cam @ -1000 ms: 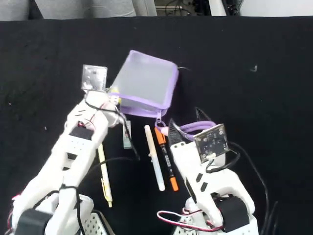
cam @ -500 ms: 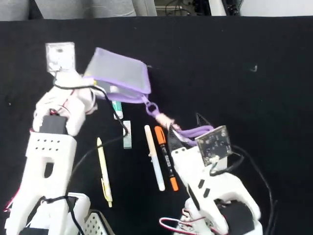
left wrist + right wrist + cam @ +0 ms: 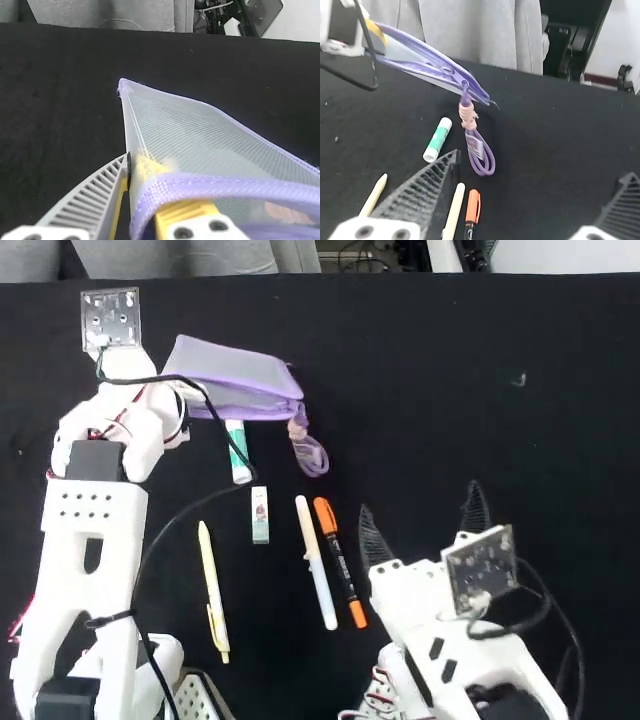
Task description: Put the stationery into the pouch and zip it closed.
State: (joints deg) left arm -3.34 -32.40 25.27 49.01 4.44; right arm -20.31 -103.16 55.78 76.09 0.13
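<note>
Left gripper (image 3: 129, 172): clamped on the edge of the pouch (image 3: 235, 375), with the mesh pinched between its jaws. You have swung it off to the far left, and the pouch has gone with it, held up at a tilt.
Right gripper (image 3: 422, 523): jaws spread wide and holding nothing. It has let go of the strap (image 3: 312, 453) it was pulling half a second ago and has drawn back toward its base.
Strap: no longer stretched. It hangs slack from the pouch's corner, well ahead of the right gripper.
Glue stick (image 3: 238, 452): now in the open just below the left gripper, under the pouch's edge. It was only covered before.
Other stationery: the small block (image 3: 260, 515), white pen (image 3: 316, 562) and orange marker (image 3: 340, 562) lie to the left of the right gripper. The yellow pen (image 3: 213, 590) lies beside the left arm. None has shifted.
Meaning: five pieces are still on the table (image 3: 500, 360), so packing has hardly begun. The freed right gripper is probably your picker now.
</note>
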